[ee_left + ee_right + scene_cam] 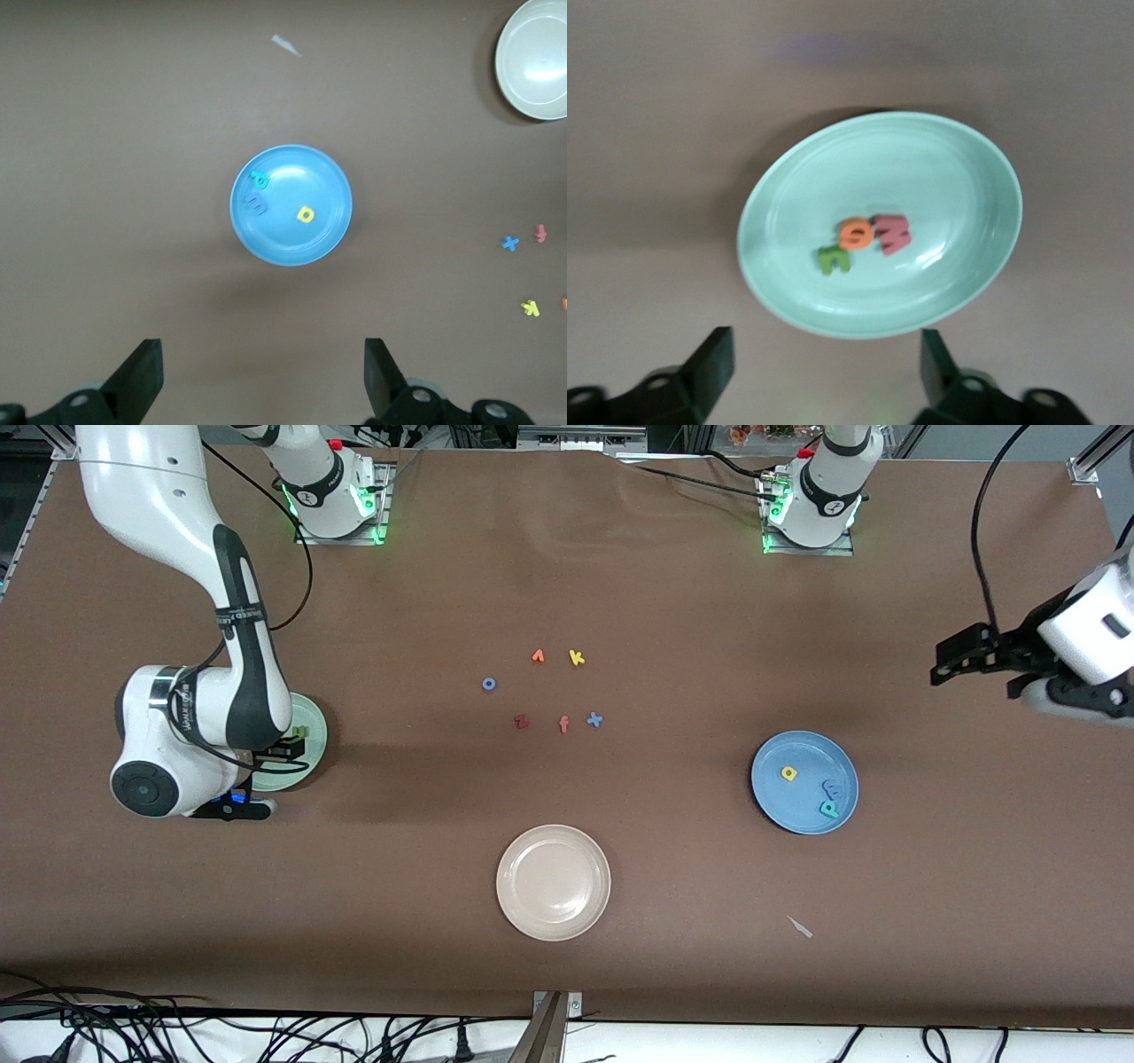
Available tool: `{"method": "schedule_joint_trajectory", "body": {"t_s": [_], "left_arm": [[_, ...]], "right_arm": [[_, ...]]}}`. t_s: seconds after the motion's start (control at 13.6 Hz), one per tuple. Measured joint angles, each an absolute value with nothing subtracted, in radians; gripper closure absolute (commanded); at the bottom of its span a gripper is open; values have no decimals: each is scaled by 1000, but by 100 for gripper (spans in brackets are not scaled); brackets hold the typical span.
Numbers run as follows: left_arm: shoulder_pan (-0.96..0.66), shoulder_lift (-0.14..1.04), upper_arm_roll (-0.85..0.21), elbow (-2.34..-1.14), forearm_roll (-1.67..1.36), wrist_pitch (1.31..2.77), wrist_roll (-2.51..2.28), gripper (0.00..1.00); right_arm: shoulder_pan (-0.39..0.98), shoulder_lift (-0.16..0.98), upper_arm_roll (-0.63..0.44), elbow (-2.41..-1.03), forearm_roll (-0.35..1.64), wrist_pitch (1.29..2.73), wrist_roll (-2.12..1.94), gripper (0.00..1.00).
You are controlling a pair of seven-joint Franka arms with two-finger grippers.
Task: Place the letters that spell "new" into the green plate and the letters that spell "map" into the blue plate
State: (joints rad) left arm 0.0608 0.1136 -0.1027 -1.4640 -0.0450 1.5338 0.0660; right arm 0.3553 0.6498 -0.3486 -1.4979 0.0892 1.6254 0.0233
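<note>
Brown surface point(673, 602): green n point(832, 259), orange e point(855, 233), pink w point(892, 234) lie in green plate point(957, 159); m point(833, 788), a point(788, 773), p point(828, 809) in blue plate point(780, 753). Looks finished. Right tool point(819, 372) over green plate, left tool point(264, 376) near blue plate, both spread, empty.

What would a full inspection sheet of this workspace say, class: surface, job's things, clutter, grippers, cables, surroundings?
Surface: brown table, flat.
Job's things: round mint-green plate holds green n, orange e, salmon-pink w; round blue plate holds yellow a, blue m, teal p.
Clutter: round beige plate, bare; loose foam letters mid-table, including yellow k, blue x, dark red z; pale scrap.
Grippers: right gripper open over the green plate; left gripper open, raised, empty.
Cables: black bundle along the camera-side edge.
Surroundings: white arm bases at the far edge, metal frame posts.
</note>
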Motion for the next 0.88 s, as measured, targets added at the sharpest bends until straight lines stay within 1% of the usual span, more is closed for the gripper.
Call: {"method": "schedule_joint_trajectory", "body": {"t_s": [0.22, 0.44, 0.74, 0.88], "left_arm": [[10, 10, -76, -1586, -31, 1559, 6, 0], [-12, 2, -75, -1621, -31, 1576, -10, 0], [-17, 14, -73, -1621, -31, 1583, -14, 0], [-17, 16, -70, -1621, -31, 1583, -14, 0]], "right_arm": [[381, 632, -341, -1441, 93, 1489, 26, 0], [405, 609, -341, -1427, 93, 1414, 30, 0], [408, 566, -322, -1427, 93, 1409, 30, 0], [407, 488, -303, -1454, 83, 1468, 30, 0]]}}
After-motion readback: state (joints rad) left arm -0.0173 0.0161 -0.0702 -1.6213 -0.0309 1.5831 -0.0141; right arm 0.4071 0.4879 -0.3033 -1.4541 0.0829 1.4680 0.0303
